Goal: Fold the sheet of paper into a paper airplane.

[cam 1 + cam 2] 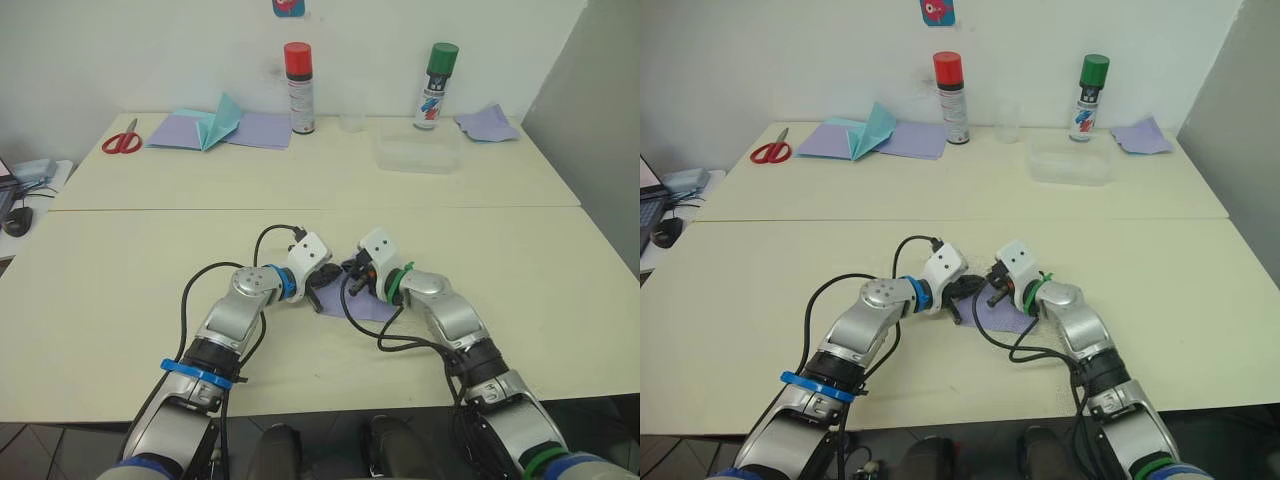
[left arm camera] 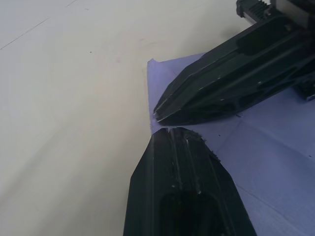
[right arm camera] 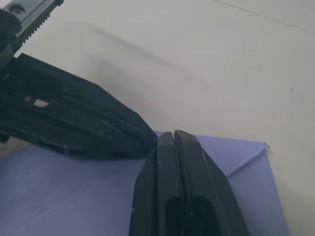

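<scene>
Bimanual paper folding, early stage. The sheet of paper (image 1: 1002, 312) was seen lying flat on the near table (image 1: 760, 290), just below the centre of the head views, partly covered by the two grippers that met over it. The left gripper (image 1: 962, 296) and the right gripper (image 1: 992, 294) were brought tip to tip above the sheet's upper edge.

In the right wrist view, the right gripper's two fingers (image 3: 183, 187) were shown pressed together, with no paper visible between them; their tip rested at or just above the sheet's edge, and contact could not be confirmed. In the left wrist view one finger of the left gripper (image 2: 182, 191) was seen rising from the bottom of the frame, its tip at the sheet's corner edge; that gripper was closed. The dark tapered body at that view's upper right was judged to be the right gripper.

Faint crease lines were visible across the lavender surface, and one corner appeared slightly turned in or creased, but no standing flap, pointed nose or wing was discernible. The task was therefore judged barely begun: the nose folds, the centre fold and the wing folds all remained to be made.

On the far table, at the top of the head views, scissors (image 1: 771, 151), a teal paper piece (image 1: 870, 130) on lavender sheets, two spray cans and a clear tray (image 1: 1070, 160) were seen, well apart from the work.
</scene>
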Robot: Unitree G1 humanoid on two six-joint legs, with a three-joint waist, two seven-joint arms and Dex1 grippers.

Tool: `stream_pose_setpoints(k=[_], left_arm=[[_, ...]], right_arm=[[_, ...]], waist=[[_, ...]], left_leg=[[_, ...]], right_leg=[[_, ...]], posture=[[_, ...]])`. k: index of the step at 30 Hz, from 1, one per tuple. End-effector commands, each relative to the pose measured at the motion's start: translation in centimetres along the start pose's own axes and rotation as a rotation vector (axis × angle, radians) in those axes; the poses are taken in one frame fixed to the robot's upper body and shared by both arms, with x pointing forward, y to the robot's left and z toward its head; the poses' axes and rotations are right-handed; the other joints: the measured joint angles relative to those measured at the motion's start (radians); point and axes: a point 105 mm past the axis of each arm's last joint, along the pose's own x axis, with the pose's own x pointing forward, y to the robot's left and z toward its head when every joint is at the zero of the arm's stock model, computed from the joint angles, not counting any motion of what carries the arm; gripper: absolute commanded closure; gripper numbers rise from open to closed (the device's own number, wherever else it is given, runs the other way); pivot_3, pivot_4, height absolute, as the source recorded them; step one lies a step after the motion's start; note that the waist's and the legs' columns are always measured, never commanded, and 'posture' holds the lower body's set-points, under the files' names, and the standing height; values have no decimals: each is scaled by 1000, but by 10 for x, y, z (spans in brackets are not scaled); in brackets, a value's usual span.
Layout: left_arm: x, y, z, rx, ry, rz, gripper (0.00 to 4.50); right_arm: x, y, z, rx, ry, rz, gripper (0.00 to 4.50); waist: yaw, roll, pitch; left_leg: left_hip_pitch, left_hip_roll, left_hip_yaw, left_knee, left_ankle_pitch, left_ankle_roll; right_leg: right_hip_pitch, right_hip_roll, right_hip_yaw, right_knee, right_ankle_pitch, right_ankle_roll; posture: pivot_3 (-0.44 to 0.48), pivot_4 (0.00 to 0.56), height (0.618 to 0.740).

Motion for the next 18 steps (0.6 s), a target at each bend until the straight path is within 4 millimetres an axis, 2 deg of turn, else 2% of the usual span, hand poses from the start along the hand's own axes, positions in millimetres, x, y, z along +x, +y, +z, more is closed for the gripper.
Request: stream_pose_setpoints(k=[1, 5, 11, 18], left_arm=[[2, -4, -18, -18, 71, -10, 4480], [2, -7, -20, -25, 80, -25, 4480], [0, -4, -29, -36, 120, 7, 4480], [-2, -5, -32, -41, 136, -2, 4480]], right_arm=[[5, -3, -3, -8, 16, -25, 4500], [5, -14, -12, -10, 65, -85, 4500], [2, -24, -14, 8, 69, -129, 4500], [-9, -40, -30, 62, 88, -212, 4500]], waist=[[0, 0, 0], [0, 0, 0], [0, 0, -1], [0, 1, -2]], left_leg=[[0, 0, 0, 0, 0, 0], [0, 0, 0, 0, 0, 0], [1, 0, 0, 0, 0, 0], [3, 0, 0, 0, 0, 0]], right_leg=[[0, 0, 0, 0, 0, 0], [0, 0, 0, 0, 0, 0], [2, 0, 0, 0, 0, 0], [3, -1, 0, 0, 0, 0]], posture=[[0, 150, 740], [0, 150, 740], [0, 150, 740], [0, 150, 740]])
